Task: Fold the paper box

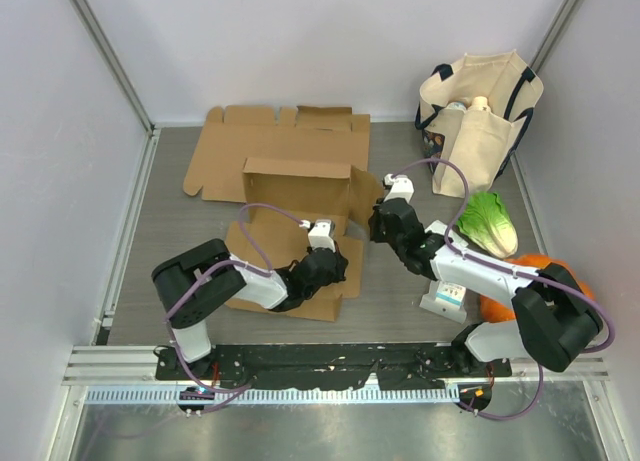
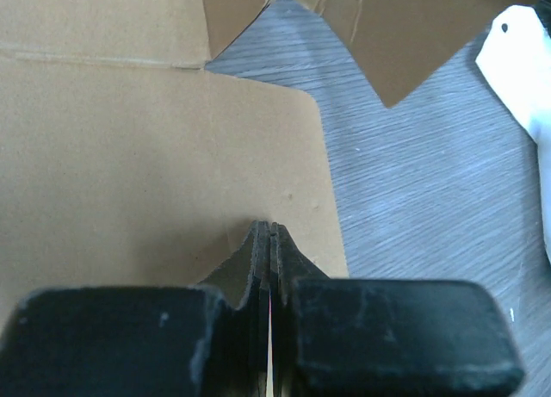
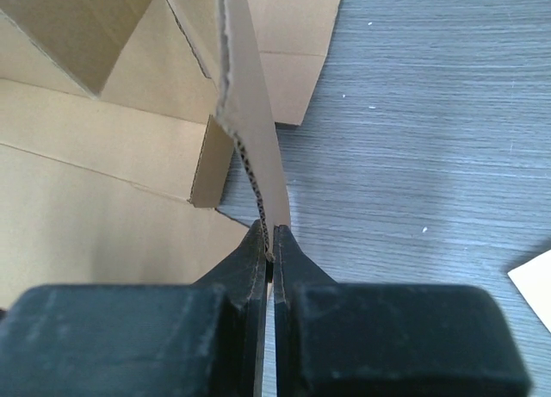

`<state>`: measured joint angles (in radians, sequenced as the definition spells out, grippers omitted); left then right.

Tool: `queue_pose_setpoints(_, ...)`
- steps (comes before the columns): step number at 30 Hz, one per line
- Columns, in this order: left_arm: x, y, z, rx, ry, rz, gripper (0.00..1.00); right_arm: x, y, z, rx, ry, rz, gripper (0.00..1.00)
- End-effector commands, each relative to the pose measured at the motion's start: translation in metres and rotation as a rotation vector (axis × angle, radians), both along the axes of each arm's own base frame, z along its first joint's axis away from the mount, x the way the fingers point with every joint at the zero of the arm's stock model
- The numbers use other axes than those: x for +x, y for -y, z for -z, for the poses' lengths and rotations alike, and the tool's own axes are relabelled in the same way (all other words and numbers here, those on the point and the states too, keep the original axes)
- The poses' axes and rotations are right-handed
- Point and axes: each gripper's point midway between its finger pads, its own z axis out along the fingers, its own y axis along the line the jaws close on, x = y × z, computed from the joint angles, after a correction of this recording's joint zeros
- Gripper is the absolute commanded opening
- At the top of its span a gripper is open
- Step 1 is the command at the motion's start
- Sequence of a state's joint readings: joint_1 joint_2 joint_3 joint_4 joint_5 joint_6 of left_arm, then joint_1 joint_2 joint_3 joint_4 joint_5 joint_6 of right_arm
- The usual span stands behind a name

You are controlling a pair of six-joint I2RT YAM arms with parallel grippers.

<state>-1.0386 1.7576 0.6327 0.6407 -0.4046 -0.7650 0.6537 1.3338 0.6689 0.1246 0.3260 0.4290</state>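
The brown cardboard box (image 1: 290, 156) lies mostly unfolded on the grey table, with one wall (image 1: 298, 173) raised in the middle. My left gripper (image 1: 335, 266) is shut, its tips resting on the flat front flap (image 2: 155, 173) near that flap's right edge; the flap shows face-on, not between the fingers. My right gripper (image 1: 378, 221) is shut on the edge of an upright side flap (image 3: 250, 130), which stands edge-on between its fingertips (image 3: 261, 242). The box floor and inner walls (image 3: 95, 190) lie to the left of that flap.
A beige tote bag (image 1: 480, 121) stands at the back right. A green cabbage (image 1: 488, 224), an orange object (image 1: 545, 271) and a small white carton (image 1: 445, 296) lie at the right. Metal frame rails border the table on the left and right.
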Motion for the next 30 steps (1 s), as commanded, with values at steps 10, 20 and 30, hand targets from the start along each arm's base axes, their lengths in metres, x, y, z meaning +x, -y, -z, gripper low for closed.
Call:
queue_pose_setpoints(10, 0.007, -0.007, 0.021, -0.017, -0.026, -0.102, 0.0, -0.002, -0.038, -0.03, 0.189, 0.002, 0.119, 0.11)
queue_pose_setpoints(20, 0.005, -0.012, 0.02, -0.03, -0.024, -0.109, 0.0, -0.024, -0.063, -0.019, 0.191, 0.018, -0.041, 0.42)
queue_pose_setpoints(30, 0.003, -0.015, 0.018, -0.025, -0.018, -0.098, 0.0, -0.029, 0.038, -0.086, 0.136, 0.19, -0.013, 0.67)
